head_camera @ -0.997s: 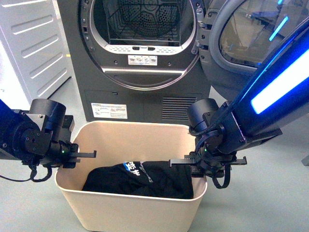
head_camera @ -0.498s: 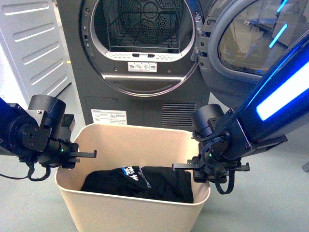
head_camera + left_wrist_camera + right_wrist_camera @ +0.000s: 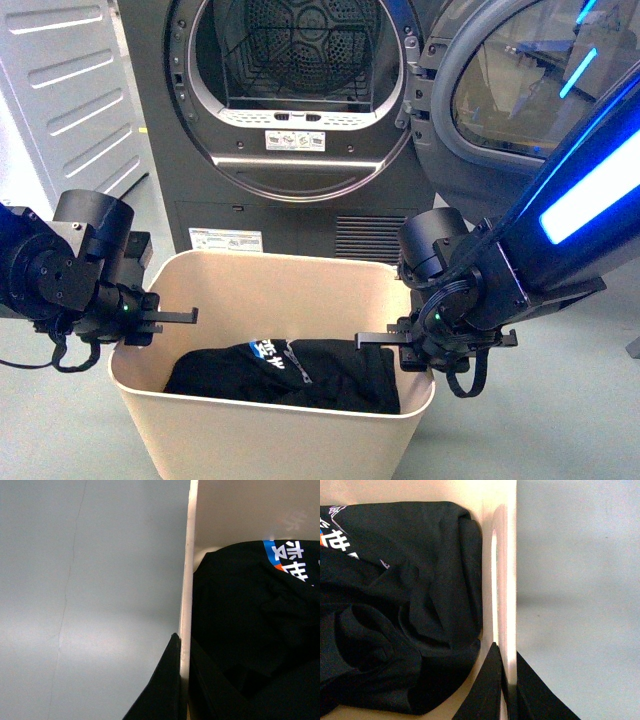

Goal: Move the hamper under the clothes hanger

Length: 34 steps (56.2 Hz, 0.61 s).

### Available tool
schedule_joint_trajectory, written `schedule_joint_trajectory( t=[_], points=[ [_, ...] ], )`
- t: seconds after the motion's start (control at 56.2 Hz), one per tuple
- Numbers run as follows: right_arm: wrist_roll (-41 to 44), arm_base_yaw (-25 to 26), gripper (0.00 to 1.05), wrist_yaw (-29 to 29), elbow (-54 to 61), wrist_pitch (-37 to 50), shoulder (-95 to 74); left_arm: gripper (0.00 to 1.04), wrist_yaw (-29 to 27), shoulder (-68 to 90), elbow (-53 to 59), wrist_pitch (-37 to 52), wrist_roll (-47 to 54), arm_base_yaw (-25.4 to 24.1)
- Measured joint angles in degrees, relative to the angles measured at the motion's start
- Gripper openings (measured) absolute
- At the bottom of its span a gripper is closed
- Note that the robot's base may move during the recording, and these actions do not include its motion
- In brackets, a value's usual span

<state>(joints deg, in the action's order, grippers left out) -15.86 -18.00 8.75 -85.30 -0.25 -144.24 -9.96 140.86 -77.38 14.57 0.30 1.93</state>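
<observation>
**Hamper Held at Both Side Walls, in Front of Open Dryer**

Location: The hamper (image 3: pixel 270 440) stands upright on the grey floor (image 3: pixel 560 420), just in front of the dark grey dryer (image 3: pixel 290 215) and between the robot's two arms. The dryer's round door (image 3: pixel 520 90) is swung open to the right. A white ribbed cabinet (image 3: pixel 70 90) stands to the left of the dryer.

Contents: A black garment (image 3: pixel 300 375) with a blue and white print lies crumpled at the bottom of the hamper, nearer its right wall.

Left claw (image 3: pixel 140 320): Clamped on the hamper's left wall at the rim. The left wrist view shows one dark finger (image 3: pixel 160 690) outside the wall and the other inside, both pressed against it.

Right claw (image 3: pixel 415 340): Clamped on the hamper's right wall at the rim. The right wrist view shows one finger (image 3: pixel 487 690) on the inner face, beside the garment, and the other on the outer face.

Whether the base of the hamper touches the floor cannot be told from these views.
</observation>
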Motion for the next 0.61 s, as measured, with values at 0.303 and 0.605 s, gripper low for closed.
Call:
schedule_joint_trajectory(
  t=[0.303,0.605],
  points=[
    [0.2,-0.1,0.03,0.2,0.2,0.2,0.0,0.04,-0.1,0.0,0.9,0.9,0.0,-0.1],
    [0.8,0.4,0.03,0.1,0.8,0.4,1.1,0.04,0.0,0.0,1.6,1.3,-0.2,-0.2]
  ],
)
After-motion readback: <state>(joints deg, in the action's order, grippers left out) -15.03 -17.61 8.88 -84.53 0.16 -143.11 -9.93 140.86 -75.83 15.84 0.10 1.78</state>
